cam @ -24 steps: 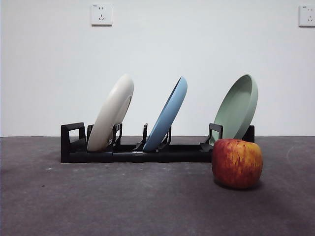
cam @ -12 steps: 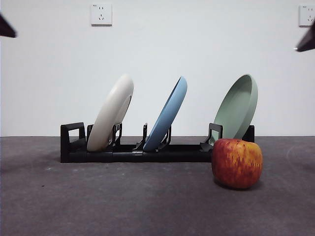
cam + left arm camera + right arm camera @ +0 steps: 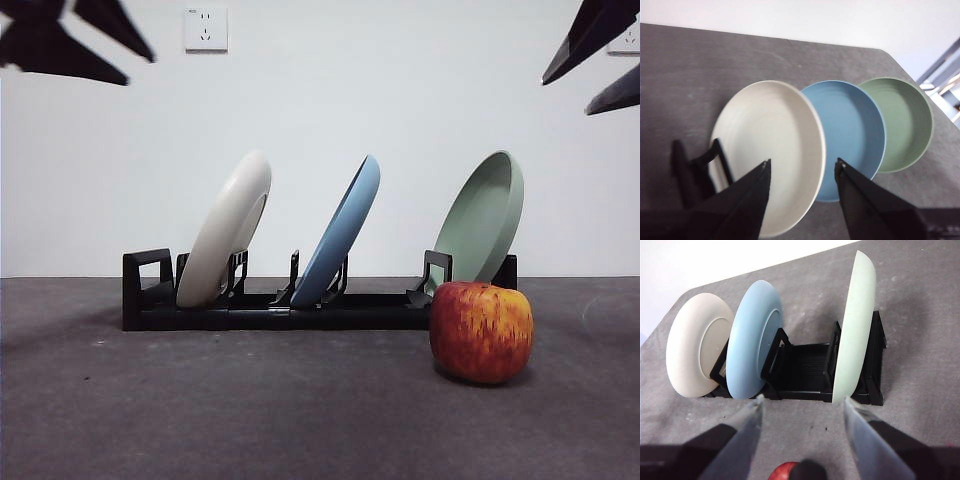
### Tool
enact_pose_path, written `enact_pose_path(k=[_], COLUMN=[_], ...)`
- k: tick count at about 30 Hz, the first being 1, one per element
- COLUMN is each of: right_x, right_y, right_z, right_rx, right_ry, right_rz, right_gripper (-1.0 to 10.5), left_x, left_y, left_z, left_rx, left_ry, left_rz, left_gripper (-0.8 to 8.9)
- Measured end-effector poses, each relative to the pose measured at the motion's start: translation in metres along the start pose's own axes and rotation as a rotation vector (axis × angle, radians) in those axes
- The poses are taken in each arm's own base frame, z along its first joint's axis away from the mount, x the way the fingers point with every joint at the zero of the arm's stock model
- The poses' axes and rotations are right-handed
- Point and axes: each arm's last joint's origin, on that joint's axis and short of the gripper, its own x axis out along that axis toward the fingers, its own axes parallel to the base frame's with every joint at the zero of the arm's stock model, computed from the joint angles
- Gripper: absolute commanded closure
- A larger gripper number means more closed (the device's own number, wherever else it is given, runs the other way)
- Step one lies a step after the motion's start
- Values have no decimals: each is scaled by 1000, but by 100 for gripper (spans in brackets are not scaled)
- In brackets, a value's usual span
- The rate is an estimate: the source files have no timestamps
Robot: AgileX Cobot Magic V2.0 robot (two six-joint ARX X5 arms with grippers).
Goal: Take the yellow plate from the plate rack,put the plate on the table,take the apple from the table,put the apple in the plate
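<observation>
My left tool (image 3: 801, 167), jaws spread, hangs above the matte cream round plate (image 3: 771, 150) leaning in the long black slotted rack (image 3: 270, 305). I should straddle only its rim, clear of the blue plate (image 3: 852, 132). My right tool (image 3: 802, 407) waits spread.

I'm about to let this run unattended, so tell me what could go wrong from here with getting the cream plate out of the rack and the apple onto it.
1. The yellow plate leans close beside the blue plate in the plate rack; the open left gripper could nudge the blue one while grasping.
2. The apple sits close before the rack, by the green plate; the open right gripper might bump that plate or roll the apple.
</observation>
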Motion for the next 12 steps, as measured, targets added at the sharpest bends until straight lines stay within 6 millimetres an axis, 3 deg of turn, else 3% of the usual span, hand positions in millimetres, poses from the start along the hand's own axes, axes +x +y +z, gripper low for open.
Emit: enact_pose_path(k=[6,12], right_x=[0,0], right_y=[0,-1], right_z=[-1,-3], right_rx=[5,11], right_ry=[14,31], right_rz=[-3,-7], right_gripper=[659,662], left_x=[40,82], left_y=[-19,-28], left_z=[15,13], left_rx=[43,72], left_ry=[80,193], left_rz=[15,35], left_gripper=[587,587])
